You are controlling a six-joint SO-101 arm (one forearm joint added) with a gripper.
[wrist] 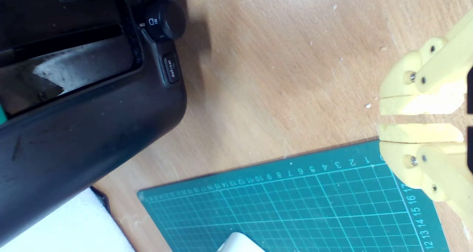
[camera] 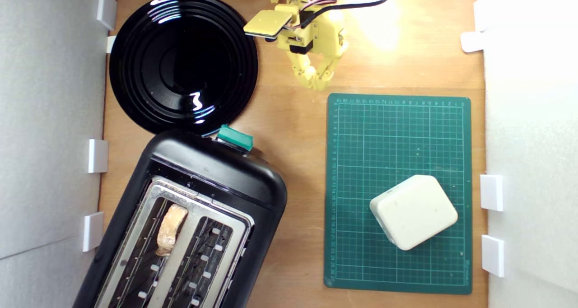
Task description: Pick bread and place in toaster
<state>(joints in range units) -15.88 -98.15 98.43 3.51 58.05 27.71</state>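
Hovering near the far edge of the desk (camera: 293, 132), the yellow tool (camera: 317, 83) points at the bare wood with its jaws pressed nearly together, only a thin slit between them, and nothing held. Just beyond its tips lies the corner of the green cutting mat (camera: 397, 136), which carries a cream rounded block (camera: 413, 211) toward the desk's right edge in the exterior view. Beside the tool, toward the far left corner in that view, sits the round black plate (camera: 180, 59), bare. The black toaster (camera: 212, 177) fills the near left corner, its teal lever (camera: 235, 137) at the end facing the plate. The bread (camera: 170, 229) stands on edge in the slot nearer the left edge, crust uppermost and partly above the silver top, so the placing appears done. Judged by its holey crumb, the slice is light, soft and easily crushed; any hold should pinch the firmer crust across its thickness, gently.
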